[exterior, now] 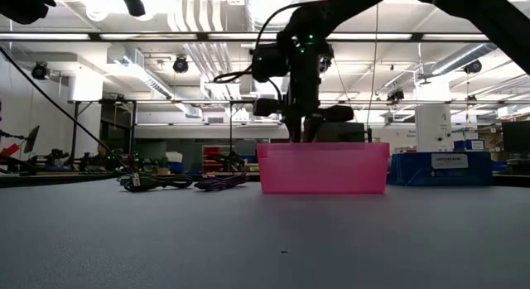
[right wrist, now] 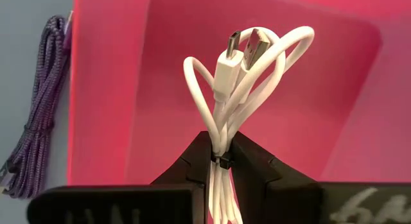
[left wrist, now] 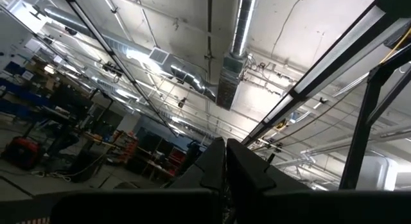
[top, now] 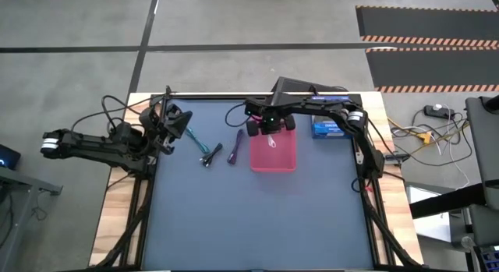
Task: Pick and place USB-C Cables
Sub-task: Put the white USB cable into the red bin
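The right pincer (right wrist: 220, 161) is clenched on the white cable (right wrist: 239, 89), at the tie in the middle of the bundle, and holds it over the pink tray (top: 285, 161), a little above the centre of the high view. The cable looks light and soft; its loops stand up but would bend easily, and the plugs at the tip are the only hard part. I judge that the tied middle is the best place to take it, because there the strands stay together.

The teal cable (top: 192, 137), the black cable (top: 210, 154) and the purple cable (top: 235, 153) lie on the surface (top: 257, 217) left of the tray, close together. The purple one is near the tray wall, so a pincer coming down there has little room on that side. The lower half of the surface is open.

The left pincer (top: 173, 121) waits at the upper left, pointing up; its fingers appear closed with nothing between them.
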Robot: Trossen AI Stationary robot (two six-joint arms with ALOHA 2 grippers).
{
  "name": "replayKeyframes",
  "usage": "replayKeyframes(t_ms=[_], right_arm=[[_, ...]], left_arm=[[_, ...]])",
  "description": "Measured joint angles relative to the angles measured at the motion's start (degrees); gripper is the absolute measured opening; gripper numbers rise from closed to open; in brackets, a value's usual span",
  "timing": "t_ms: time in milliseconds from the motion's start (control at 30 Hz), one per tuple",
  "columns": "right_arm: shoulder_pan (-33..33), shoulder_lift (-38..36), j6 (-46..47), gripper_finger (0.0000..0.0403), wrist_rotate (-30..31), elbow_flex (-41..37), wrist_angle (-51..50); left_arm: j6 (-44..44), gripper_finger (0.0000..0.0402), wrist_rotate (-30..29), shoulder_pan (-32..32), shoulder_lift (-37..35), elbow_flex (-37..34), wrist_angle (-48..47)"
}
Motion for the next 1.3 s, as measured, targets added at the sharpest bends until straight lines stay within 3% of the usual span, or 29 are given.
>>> replayKeyframes(t_ms=[1300], right_arm=[[0.44,0.16,-3.00,0.0034,2.26,-3.50,3.26]], left_arm=[[-0.15,0.0000,-0.22,0.00,0.86,0.00,0.09]])
